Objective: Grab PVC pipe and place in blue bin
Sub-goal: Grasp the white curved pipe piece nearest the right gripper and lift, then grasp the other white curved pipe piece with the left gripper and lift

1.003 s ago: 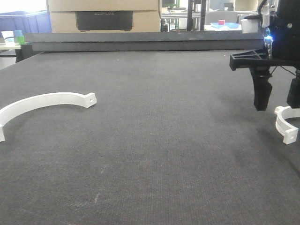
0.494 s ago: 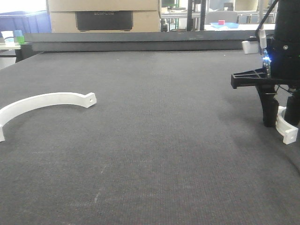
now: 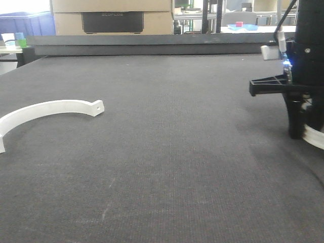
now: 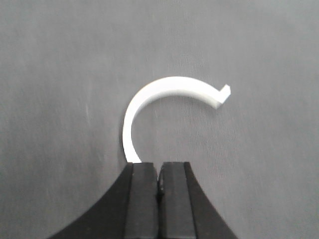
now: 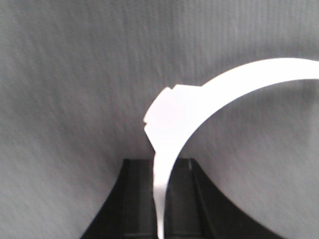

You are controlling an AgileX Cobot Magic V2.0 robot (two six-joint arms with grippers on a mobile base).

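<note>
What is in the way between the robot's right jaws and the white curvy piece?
Nothing that shows. The white piece already runs right between the jaws of the right gripper, with only bare grey mat around it.

On the mat [image 3: 167, 126], a long pipe arc [image 3: 45, 109] is laid at the left and a short pipe arc [image 3: 315, 136] at the right edge, well apart. The short pipe arc is clasped between the fingers of the right gripper [image 3: 302, 132]. In the left wrist view, the near end of the long pipe arc is found just beside the pressed-together tips of the left gripper [image 4: 158, 167]. Behind the mat's far edge a bin [image 3: 25, 23] is set at the left, with a box [image 3: 111, 15] to its right.
</note>
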